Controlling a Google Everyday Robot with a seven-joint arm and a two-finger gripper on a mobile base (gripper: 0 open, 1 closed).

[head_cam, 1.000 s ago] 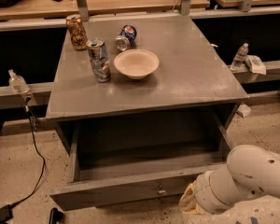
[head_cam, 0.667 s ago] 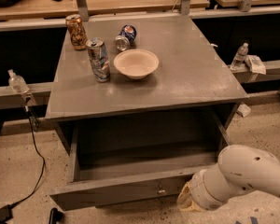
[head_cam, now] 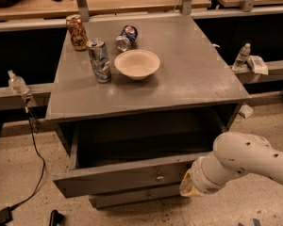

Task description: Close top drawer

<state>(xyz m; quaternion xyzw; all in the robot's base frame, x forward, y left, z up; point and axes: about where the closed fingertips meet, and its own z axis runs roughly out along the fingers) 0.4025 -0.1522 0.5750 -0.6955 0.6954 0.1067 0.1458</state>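
Note:
The top drawer of the grey cabinet stands pulled out, its deep box open and dark inside. Its front panel carries a small metal knob at the centre. My gripper is at the end of the white arm, low on the right, right up against the right end of the drawer's front panel. The fingers show at the end of the wrist.
On the cabinet top stand a white bowl, two upright cans and a can lying on its side. A shorter drawer front sits below. Water bottles and a cable flank the cabinet.
My arm has moved left, toward the drawer's front panel. The drawer front appears to have gone in a little.

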